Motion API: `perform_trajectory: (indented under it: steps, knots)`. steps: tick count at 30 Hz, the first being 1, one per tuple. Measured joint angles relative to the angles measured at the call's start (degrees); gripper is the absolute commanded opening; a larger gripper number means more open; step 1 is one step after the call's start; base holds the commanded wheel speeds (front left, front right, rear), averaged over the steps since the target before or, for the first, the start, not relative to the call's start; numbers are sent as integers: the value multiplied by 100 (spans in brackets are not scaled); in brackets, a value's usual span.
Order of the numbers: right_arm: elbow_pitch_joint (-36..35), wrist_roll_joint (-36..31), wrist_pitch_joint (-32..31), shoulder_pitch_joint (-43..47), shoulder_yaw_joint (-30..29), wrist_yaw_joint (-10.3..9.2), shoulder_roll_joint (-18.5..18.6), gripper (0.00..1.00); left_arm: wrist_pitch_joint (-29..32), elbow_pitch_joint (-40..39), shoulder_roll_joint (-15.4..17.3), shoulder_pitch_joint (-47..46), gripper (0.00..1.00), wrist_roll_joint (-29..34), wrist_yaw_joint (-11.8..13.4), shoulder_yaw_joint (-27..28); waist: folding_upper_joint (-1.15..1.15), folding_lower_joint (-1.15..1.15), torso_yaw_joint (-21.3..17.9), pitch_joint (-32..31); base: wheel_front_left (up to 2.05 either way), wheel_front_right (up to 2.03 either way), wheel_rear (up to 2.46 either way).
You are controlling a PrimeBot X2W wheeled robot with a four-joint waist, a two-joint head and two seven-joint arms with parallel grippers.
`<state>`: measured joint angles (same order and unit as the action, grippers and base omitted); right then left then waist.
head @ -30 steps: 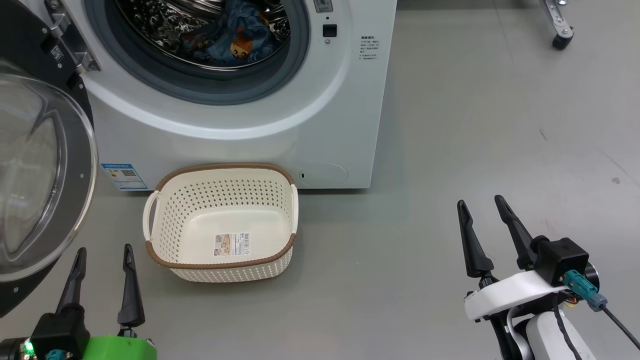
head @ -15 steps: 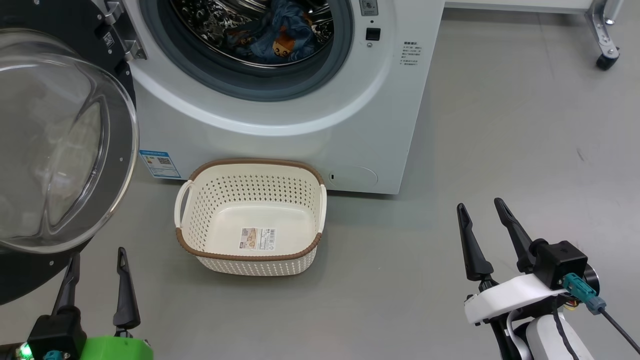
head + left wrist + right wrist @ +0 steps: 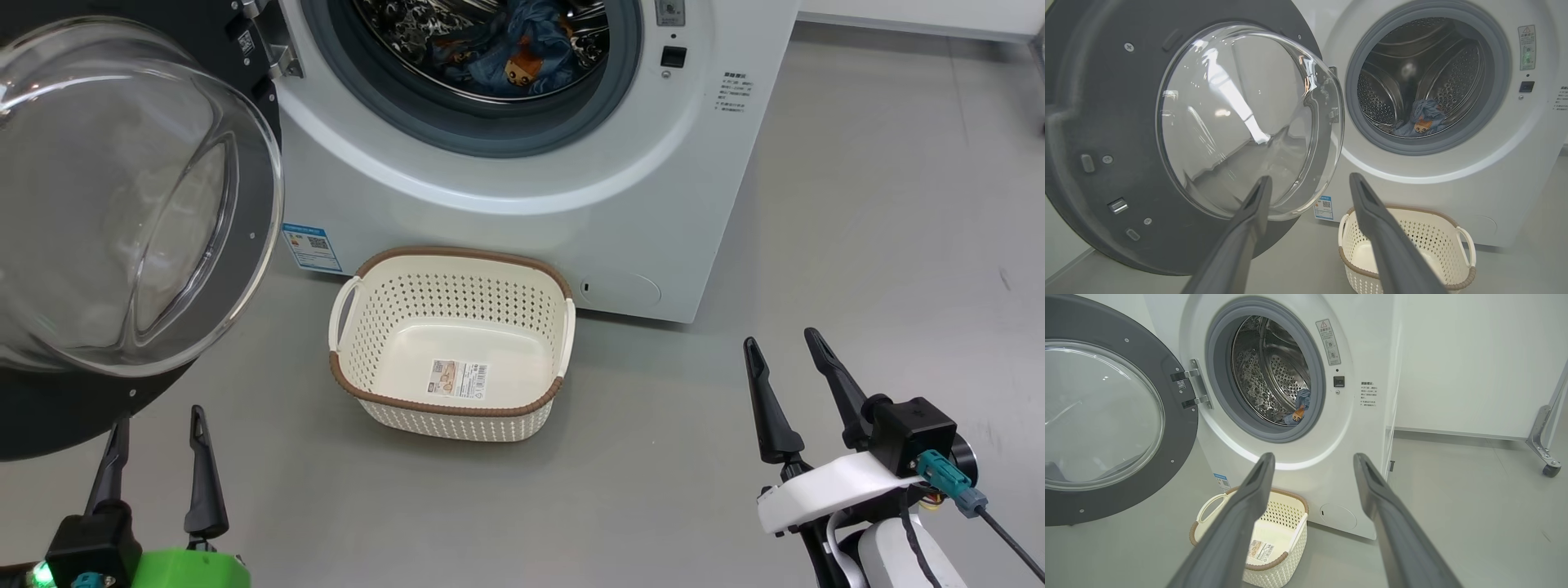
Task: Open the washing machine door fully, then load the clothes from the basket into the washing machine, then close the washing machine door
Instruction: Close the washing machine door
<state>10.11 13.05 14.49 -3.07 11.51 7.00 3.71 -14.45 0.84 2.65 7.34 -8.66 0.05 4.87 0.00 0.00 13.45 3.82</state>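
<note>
Basket [image 3: 449, 423] stands on floor [image 3: 816, 204] just before washer [image 3: 522, 204]. Door [image 3: 139, 204] hangs open at washer's left. Clothes [image 3: 514, 57] lie in drum [image 3: 400, 28].

Clothes [image 3: 516, 51] lie inside the washing machine [image 3: 522, 212], its door [image 3: 122, 204] open.

A white wall [image 3: 1474, 355] rises at the far edge of the smooth grey floor [image 3: 1474, 506]. Just before the wall, near its right end, a slanted metal leg [image 3: 1544, 416] stands on a small dark caster wheel [image 3: 1551, 470]. Well away from the wall, the floor carries a faint dark scuff [image 3: 1002, 278].
</note>
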Motion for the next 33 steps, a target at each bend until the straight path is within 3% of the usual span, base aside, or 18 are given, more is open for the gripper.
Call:
perform_trajectory:
  steps: [33]
  knots:
    - [14,-115,0,-26,116,0,74,100,0,-105,-10,3,100,-219,303,45,0,0,501,136,0,0,0]
